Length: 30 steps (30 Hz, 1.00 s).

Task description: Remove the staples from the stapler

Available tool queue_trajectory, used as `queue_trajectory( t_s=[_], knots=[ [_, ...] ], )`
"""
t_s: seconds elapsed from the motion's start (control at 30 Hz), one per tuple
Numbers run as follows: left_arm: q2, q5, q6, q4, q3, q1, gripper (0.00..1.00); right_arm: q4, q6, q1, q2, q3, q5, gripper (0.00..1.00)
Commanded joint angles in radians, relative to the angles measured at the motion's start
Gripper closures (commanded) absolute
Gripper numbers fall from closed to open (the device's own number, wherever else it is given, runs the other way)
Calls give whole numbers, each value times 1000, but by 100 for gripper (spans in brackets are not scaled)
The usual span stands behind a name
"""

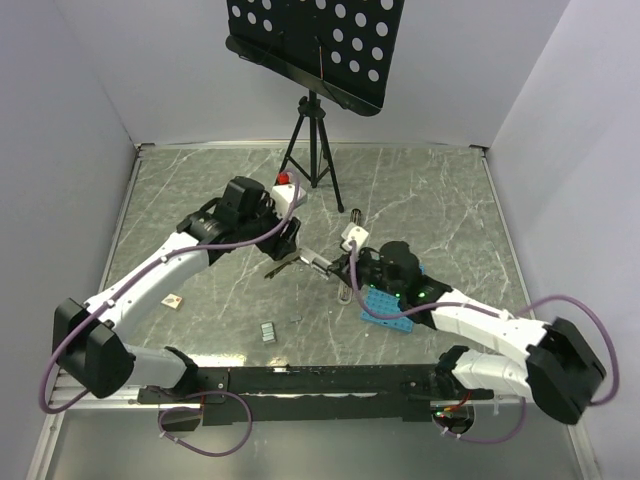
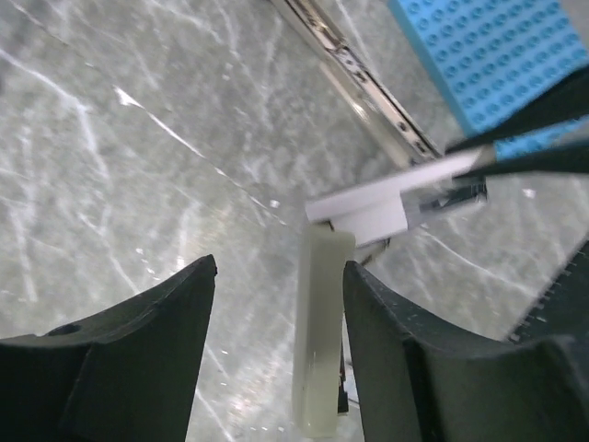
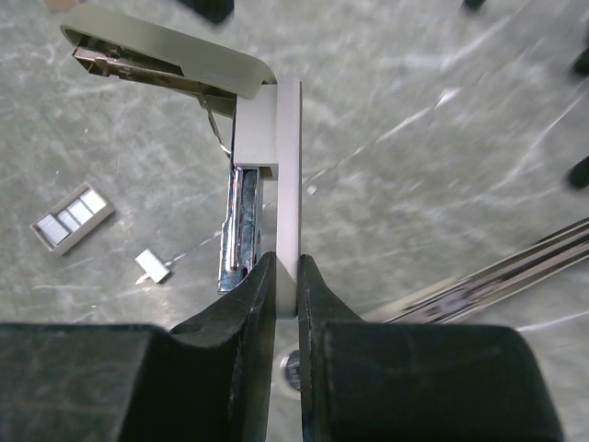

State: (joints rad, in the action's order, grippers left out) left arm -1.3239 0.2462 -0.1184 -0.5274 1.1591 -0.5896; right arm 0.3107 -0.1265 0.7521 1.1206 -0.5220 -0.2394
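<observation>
Right wrist view: the right hand [image 3: 285, 269] is clamped on the white base arm of the stapler [image 3: 276, 120], which is hinged open.
At the stapler's cream top arm [image 2: 322, 322], the left hand [image 2: 280, 269] stands with jaws apart around it, not gripping. The stapler's chrome magazine [image 3: 235, 221] lies exposed; whether it holds staples is unclear. One strip of staples [image 3: 72, 217] rests on the bench [image 3: 442, 166] near the stapler, on its arm-base side. Judged step: emptying the magazine. The next move likely calls for a fine pinch or tip-out while the right hand steadies the stapler.
</observation>
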Motion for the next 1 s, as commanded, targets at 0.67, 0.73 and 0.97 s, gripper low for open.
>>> queue_trajectory(
  t_s=[0.67,0.73,0.97],
  knots=[
    [94,358,108,-25,50,62,26,249,-447,-40,-281,106,-245,100],
    [107,408,149,-2,33,70,25,263,-453,-37,-291,115,-258,100],
    [147,496,282,153,-59,80,29,300,-479,-33,-285,120,-264,100]
  ],
)
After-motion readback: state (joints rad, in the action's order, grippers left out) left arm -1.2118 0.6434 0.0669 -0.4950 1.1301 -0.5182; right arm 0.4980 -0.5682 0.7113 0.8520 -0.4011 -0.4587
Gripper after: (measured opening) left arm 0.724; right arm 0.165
